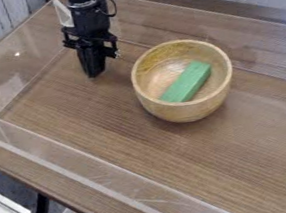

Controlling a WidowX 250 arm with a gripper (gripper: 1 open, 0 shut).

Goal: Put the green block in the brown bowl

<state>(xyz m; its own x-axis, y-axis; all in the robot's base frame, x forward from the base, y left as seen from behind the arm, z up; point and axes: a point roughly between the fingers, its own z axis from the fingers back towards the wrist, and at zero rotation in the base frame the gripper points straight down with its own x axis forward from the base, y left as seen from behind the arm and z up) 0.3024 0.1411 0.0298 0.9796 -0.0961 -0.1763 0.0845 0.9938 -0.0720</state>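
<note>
While the green block [186, 82] lies inside the brown bowl [150, 95], tilted so that one end leans up toward the upper right of the bowl's inner wall, the gripper [94, 71] stands apart from it in the upper left of the frame. Its black fingers are pressed together with nothing between them, pointing almost straight down at the wooden table [141, 169], their tips close to the surface. The bowl sits right of centre, near the gripper but not touching it. A clear plastic wall [59, 161] runs around the table, its near edge crossing the lower left of the frame. Pale planks show behind the table along the top.
</note>
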